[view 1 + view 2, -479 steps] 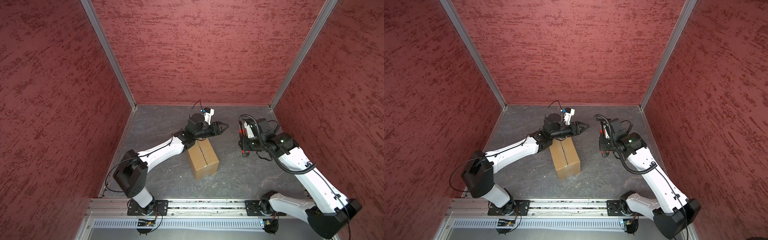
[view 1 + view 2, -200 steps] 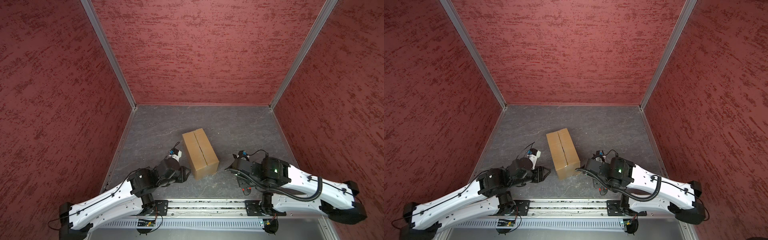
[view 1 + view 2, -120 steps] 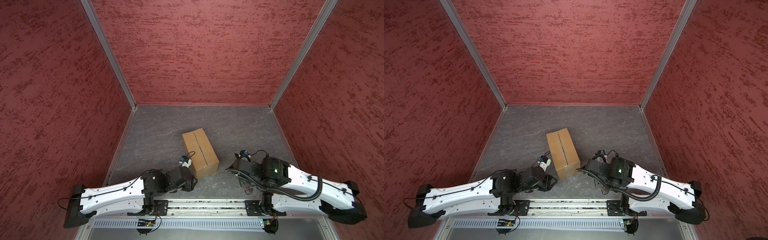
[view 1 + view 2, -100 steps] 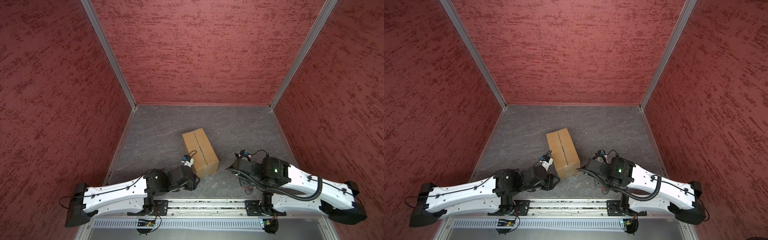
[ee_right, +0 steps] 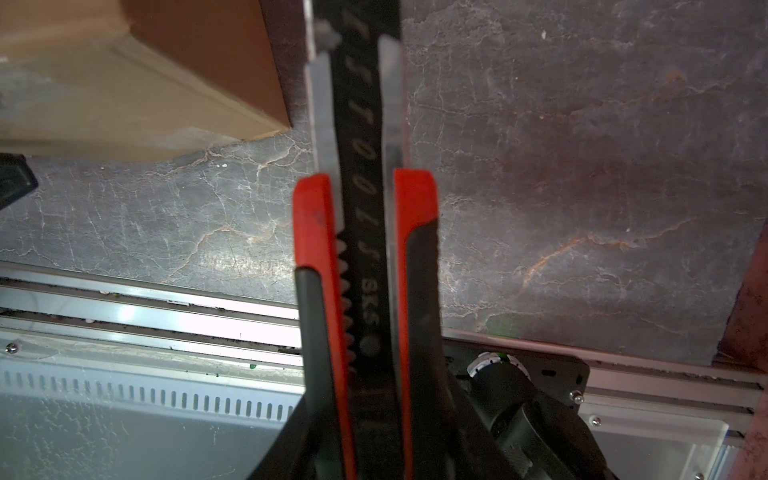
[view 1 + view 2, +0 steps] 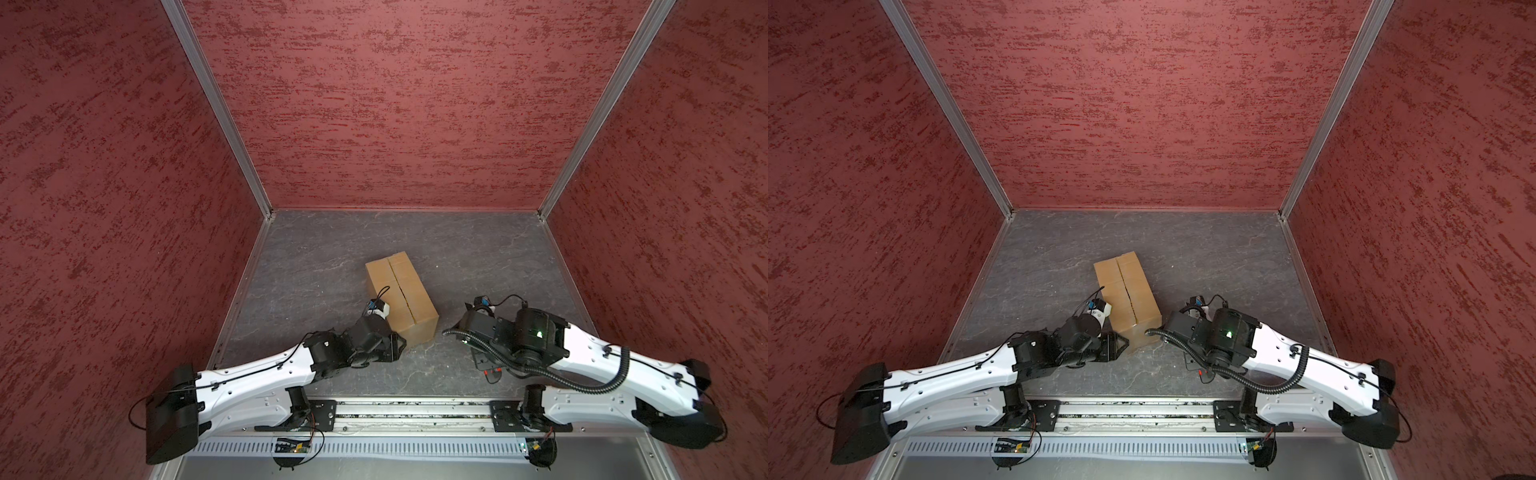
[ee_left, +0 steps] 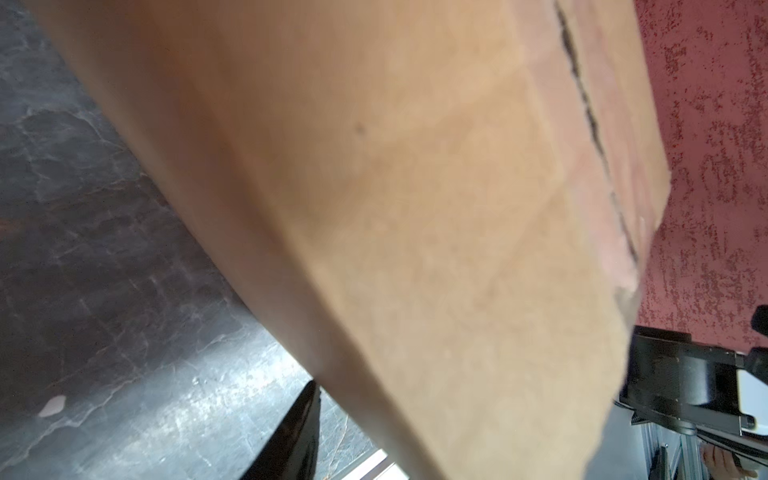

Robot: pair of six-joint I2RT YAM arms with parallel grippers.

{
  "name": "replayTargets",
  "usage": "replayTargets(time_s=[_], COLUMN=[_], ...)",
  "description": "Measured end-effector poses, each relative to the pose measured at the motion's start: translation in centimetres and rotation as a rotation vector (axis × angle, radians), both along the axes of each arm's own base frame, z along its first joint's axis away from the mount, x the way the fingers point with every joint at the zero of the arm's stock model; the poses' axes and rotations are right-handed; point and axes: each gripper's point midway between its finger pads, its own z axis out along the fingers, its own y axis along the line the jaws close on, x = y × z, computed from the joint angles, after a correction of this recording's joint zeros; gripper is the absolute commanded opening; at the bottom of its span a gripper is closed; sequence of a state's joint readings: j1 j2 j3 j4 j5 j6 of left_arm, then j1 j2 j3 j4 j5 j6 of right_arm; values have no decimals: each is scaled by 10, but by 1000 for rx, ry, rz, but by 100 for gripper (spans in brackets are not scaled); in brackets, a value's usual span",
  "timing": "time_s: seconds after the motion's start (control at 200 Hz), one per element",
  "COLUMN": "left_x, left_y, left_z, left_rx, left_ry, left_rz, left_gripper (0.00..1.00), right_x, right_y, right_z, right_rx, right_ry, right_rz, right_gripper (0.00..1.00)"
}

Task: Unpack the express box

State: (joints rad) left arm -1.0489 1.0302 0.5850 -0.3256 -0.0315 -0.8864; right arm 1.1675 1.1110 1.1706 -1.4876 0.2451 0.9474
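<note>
The box [image 6: 401,297] sits closed in the middle of the grey bench [image 6: 316,266], turned at a slant. Both top views show its top flaps meeting along a dark centre seam [image 6: 1127,293]. The left arm lies low and stretched out, with the left tool [image 6: 395,347] right at the box's near left corner. Its wrist view is filled with blurred cardboard, and one black finger [image 7: 291,436] shows beside the bottom edge. This tool is partly open. On the other side, the right tool [image 6: 485,360] hangs low over the bench, just off the near right corner. It's clamped on a red-and-black box cutter [image 5: 363,208], blade slid out, just beside the box's bottom corner.
</note>
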Motion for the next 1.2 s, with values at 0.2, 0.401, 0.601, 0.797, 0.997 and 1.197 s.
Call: replayTargets(time_s=[0.2,0.401,0.601,0.797,0.997,1.197], left_x=[21,38,39,35,30,35], left_y=[-2,-9,-16,-11,0,9], left_z=[1,-5,2,32,49,56], left_rx=[-30,-54,-89,-153,-168,-158], left_ry=[-15,-17,-31,-85,-123,-145], left_rz=[27,27,0,-9,-6,12], left_gripper=[47,47,50,57,68,81], right_x=[1,5,9,10,10,10], right_y=[6,16,28,40,51,57], right_z=[0,-2,-6,-12,-13,-16], right_rx=[-4,-6,-8,-3,35,57], right_ry=[7,8,14,33,38,45], right_rz=[25,52,87,116,130,138], right_gripper=[5,5,5,5,5,5])
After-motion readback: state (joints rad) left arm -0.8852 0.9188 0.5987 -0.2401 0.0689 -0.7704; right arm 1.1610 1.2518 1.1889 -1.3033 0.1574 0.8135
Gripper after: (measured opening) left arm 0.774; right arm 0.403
